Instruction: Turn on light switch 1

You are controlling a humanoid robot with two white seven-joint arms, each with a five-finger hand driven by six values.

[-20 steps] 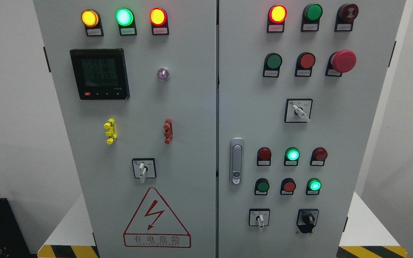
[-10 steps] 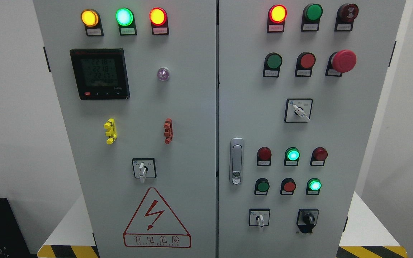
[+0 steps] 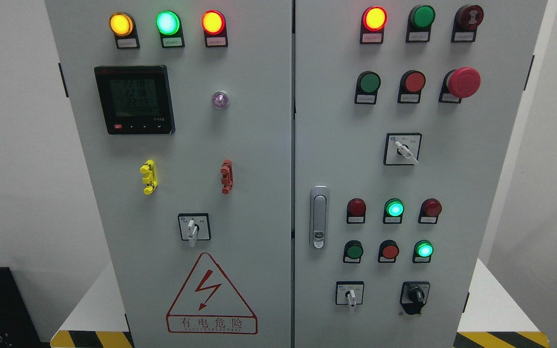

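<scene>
Nothing on the cabinet [image 3: 240,145] is seen to have moved since the earlier frames; only the meter display [image 3: 134,99] digits flicker, and no robot hand is in the head view, so neither hand's state can be told. Which control is light switch 1 cannot be read from the labels; the white-lever selector [image 3: 194,227] on the left door is a possible candidate, untouched. The reach is already under way; the door handle [image 3: 319,217] and emergency stop [image 3: 462,82] must be avoided.

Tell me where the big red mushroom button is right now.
In the head view, the red mushroom button sits upper right on the right door, beside a flat red button.
</scene>
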